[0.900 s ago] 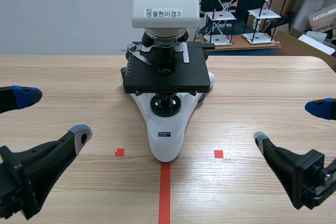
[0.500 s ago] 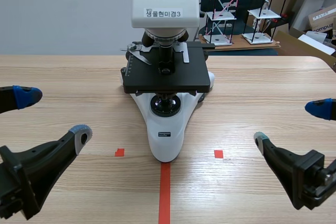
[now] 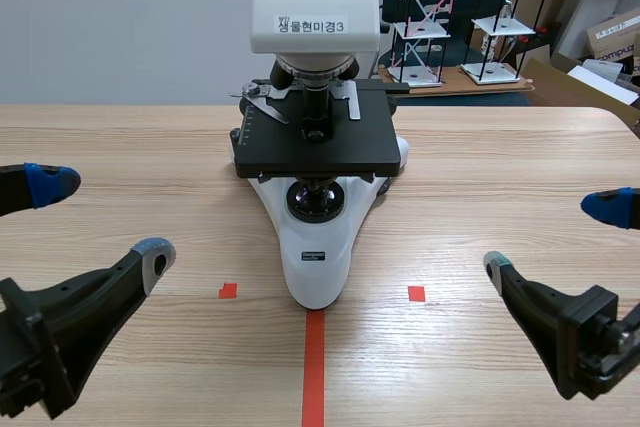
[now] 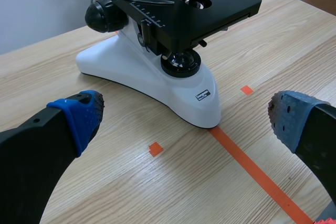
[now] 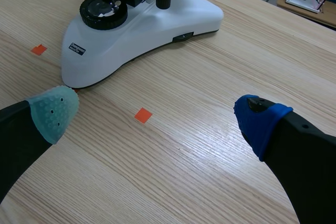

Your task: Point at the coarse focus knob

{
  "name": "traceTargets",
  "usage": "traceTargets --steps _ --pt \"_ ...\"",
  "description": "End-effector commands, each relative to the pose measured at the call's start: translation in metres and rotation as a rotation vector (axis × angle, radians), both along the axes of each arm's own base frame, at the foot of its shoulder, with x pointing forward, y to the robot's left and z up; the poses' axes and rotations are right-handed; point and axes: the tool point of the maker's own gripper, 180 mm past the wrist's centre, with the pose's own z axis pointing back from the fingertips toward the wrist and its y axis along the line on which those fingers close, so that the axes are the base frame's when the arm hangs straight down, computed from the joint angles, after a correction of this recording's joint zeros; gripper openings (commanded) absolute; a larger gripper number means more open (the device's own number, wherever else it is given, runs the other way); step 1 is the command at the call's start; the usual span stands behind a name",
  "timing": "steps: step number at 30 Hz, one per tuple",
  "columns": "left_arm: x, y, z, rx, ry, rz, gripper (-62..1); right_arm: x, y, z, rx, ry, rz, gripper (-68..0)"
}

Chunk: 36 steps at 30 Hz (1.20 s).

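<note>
A white microscope [image 3: 316,247] with a black stage [image 3: 315,142] stands mid-table. In the left wrist view a round black focus knob [image 4: 105,17] sticks out from its side, beside the stage, well ahead of my left gripper [image 4: 184,124]. That gripper is open, with nothing between its fingers, and the microscope's foot [image 4: 173,93] lies just ahead of it. In the scene view the left gripper [image 3: 100,219] hangs low at the left and my right gripper [image 3: 552,237] low at the right, also open and holding nothing. In the right wrist view the right gripper [image 5: 157,114] faces the microscope's base [image 5: 157,30].
Bare wooden table lies on both sides of the microscope. Beyond the table's far right edge stand white wire racks [image 3: 440,17] and cardboard boxes [image 3: 612,37].
</note>
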Motion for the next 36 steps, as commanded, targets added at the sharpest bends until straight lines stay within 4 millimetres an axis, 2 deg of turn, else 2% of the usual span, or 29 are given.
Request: traceTargets --steps 1,17,19,20,23,25,36 --pt "0.0 -0.004 0.007 -0.018 -0.018 -0.011 1.4 0.004 0.002 0.009 0.011 -0.034 0.002 0.4" --pt "0.0 -0.004 0.007 -0.017 -0.018 -0.01 1.4 0.004 0.002 0.009 0.011 -0.035 0.002 0.0" --pt "0.0 -0.004 0.007 -0.017 -0.018 -0.01 1.4 0.005 0.002 0.011 0.015 -0.045 0.002 -9.6" --pt "0.0 -0.004 0.007 -0.017 -0.018 -0.01 1.4 0.006 0.002 0.014 0.02 -0.058 0.002 -18.2" --pt "0.0 -0.004 0.007 -0.018 -0.018 -0.01 1.4 0.015 0.001 0.027 0.029 -0.118 0.004 -51.1" --pt "0.0 -0.004 0.007 -0.018 -0.018 -0.01 1.4 0.025 -0.001 0.039 0.03 -0.165 -0.002 -67.8" --pt "0.0 -0.004 0.007 -0.017 -0.018 -0.01 1.4 0.087 -0.005 0.111 0.099 -0.307 -0.018 -67.6"
